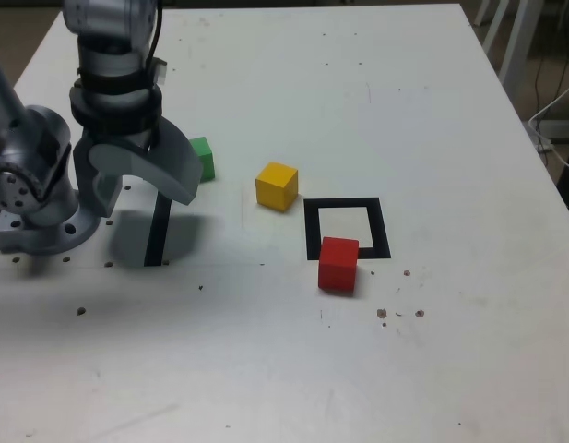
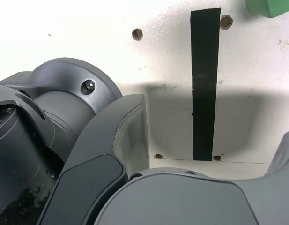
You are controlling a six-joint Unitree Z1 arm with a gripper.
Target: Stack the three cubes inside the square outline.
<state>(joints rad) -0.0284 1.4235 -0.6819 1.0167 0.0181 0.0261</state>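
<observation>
You're hovering the wide-open gripper [image 1: 148,185] above the black tape strip [image 1: 158,231]; red cube [image 1: 338,265] is overlapping the square outline [image 1: 384,229].

Bright light whitens the tabletop [image 1: 450,323]; soft shadow falls beneath the gripper [image 1: 146,189], and the wrist view's upper surface looks washed out

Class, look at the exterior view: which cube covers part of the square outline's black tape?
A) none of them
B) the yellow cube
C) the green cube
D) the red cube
D: the red cube hides part of the near side of the square outline, while the yellow cube and the green cube lie off to the exterior view's left of it.
</observation>
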